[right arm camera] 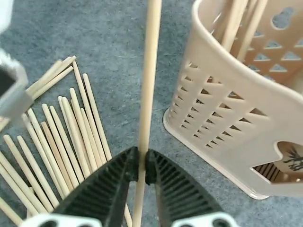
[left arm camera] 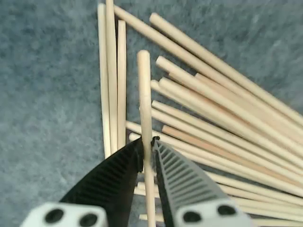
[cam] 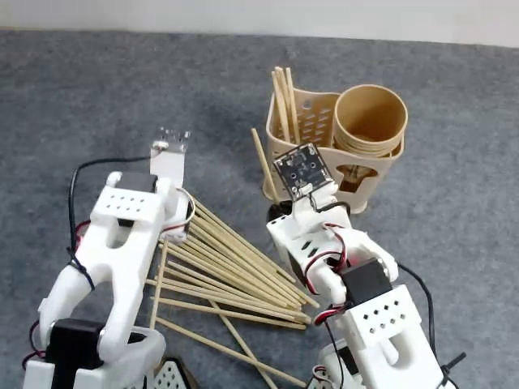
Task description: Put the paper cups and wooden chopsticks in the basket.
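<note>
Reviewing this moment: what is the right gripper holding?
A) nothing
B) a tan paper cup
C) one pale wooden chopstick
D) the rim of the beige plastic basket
C: the right gripper is shut on one pale wooden chopstick, beside the beige perforated plastic basket.

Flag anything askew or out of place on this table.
Loose chopsticks lie fanned on the table between the arms, some crossing, none of these in the basket. The right pincer grips a stick just outside the basket wall.
</note>
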You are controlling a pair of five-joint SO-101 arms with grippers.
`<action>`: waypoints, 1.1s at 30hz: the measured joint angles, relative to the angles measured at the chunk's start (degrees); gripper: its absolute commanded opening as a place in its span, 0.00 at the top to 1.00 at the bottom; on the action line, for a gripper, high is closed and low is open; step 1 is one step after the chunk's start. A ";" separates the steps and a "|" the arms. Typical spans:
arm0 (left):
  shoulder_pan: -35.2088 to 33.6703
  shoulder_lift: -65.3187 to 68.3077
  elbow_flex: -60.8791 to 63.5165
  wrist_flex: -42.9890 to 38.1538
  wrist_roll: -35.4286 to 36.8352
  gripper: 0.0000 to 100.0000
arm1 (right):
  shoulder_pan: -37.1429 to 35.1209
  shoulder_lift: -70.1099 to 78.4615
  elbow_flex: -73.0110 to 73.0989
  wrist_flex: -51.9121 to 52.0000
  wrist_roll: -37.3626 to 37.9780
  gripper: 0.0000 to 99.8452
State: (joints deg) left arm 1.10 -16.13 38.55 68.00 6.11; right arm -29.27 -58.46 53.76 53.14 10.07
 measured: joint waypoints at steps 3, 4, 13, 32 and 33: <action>0.00 0.00 -4.75 3.25 0.00 0.99 | 0.00 0.00 0.00 0.00 0.00 1.00; 0.00 0.00 -6.33 4.31 0.00 0.99 | 0.00 0.00 0.35 0.00 0.00 1.00; 0.00 0.00 -21.89 13.63 0.00 0.99 | 0.00 0.00 3.16 -2.64 0.00 1.00; 0.00 0.26 -61.63 20.75 5.98 0.99 | -0.09 0.00 3.16 -2.99 0.00 1.00; 0.09 0.26 -63.56 20.75 6.95 0.99 | -0.09 0.00 3.16 -2.99 0.00 1.00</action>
State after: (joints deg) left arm 1.19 -15.87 -25.01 88.75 13.05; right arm -29.36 -58.46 56.92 50.15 10.07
